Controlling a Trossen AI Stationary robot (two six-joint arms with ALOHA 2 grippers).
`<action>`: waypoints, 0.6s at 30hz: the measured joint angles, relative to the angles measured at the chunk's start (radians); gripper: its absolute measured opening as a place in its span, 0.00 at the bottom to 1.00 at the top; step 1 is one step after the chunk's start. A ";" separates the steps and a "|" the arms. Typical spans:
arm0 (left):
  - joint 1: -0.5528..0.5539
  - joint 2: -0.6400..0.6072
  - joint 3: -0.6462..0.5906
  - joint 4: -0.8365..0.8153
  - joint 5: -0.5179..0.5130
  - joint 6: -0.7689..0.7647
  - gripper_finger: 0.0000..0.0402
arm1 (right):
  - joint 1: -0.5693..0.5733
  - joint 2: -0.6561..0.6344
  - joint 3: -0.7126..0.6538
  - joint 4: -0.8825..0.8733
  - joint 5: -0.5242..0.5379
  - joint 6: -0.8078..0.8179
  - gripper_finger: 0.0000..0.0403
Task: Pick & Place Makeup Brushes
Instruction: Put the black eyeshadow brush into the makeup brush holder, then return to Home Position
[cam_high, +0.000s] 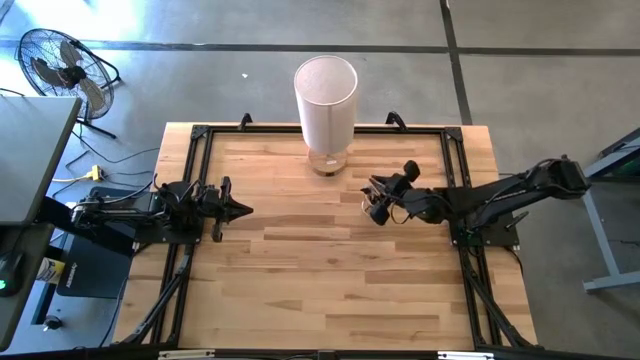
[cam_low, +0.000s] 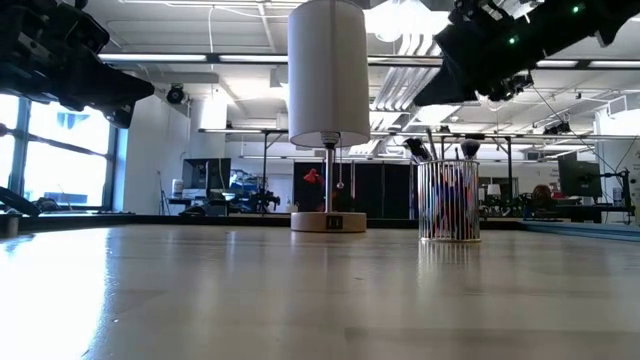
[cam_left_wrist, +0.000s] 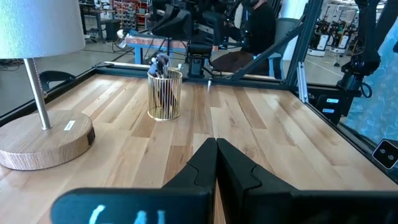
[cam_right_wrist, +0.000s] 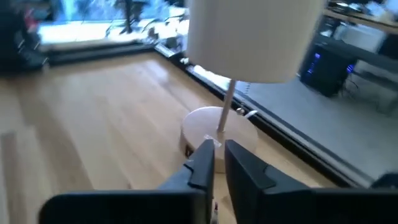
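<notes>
Several makeup brushes (cam_low: 440, 150) stand in a small yellowish see-through cup (cam_low: 449, 202), tufts up; the left wrist view shows this cup (cam_left_wrist: 165, 94) out on the wooden table. My right gripper (cam_low: 432, 92) hangs above the cup and covers it in the high view (cam_high: 372, 197). In its own view the right gripper (cam_right_wrist: 219, 163) points toward the lamp with a narrow gap between its fingers and nothing showing between them. My left gripper (cam_high: 245, 210) waits shut at the table's left side, level, its tips together (cam_left_wrist: 216, 149).
A table lamp with a tall white shade (cam_high: 325, 95) stands on a round wooden base (cam_low: 328, 221) at the far edge's middle, close to the cup. Black frame rails (cam_high: 200, 135) run along the table's edges. The near half of the table (cam_high: 330, 290) is bare wood.
</notes>
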 joint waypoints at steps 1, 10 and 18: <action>0.000 0.000 0.000 0.000 0.000 0.000 0.00 | 0.000 -0.007 0.011 -0.028 -0.018 -0.026 0.09; 0.000 0.000 0.000 0.000 0.000 0.000 0.00 | -0.037 -0.131 0.157 -0.274 -0.162 -0.057 0.24; 0.000 0.000 0.000 0.000 0.000 0.000 0.00 | -0.073 -0.277 0.147 -0.325 -0.505 -0.117 0.02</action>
